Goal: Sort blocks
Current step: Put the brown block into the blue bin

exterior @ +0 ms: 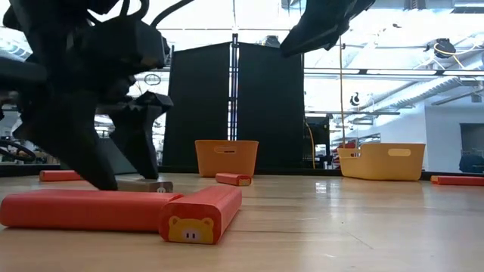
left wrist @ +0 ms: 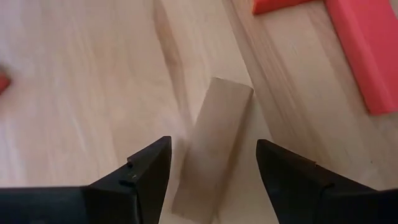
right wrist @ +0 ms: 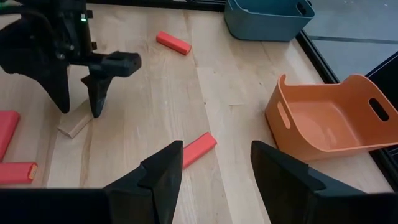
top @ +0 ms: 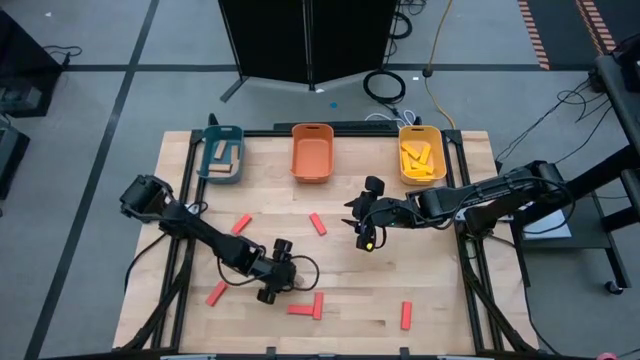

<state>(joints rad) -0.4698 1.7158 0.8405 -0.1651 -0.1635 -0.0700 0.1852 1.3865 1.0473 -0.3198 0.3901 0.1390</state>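
Partly sorted: yellow blocks (top: 420,156) lying in yellow bin (top: 403,170) at upper right, tan blocks (top: 223,154) in teal bin (top: 210,168) upper left, orange bin (top: 311,172) bare. Six red blocks (top: 318,224) scattered mid and lower frame. Left gripper (left wrist: 211,171) spread astride tan block (left wrist: 214,146), lower centre, not yet pinching. Right gripper (right wrist: 214,165) spread, empty, centre right

The high view looks straight down on the whole table (top: 330,290). The low view sits at tabletop level. The left wrist view looks down at the table, the right across it, sharing the tan block (left wrist: 211,149).
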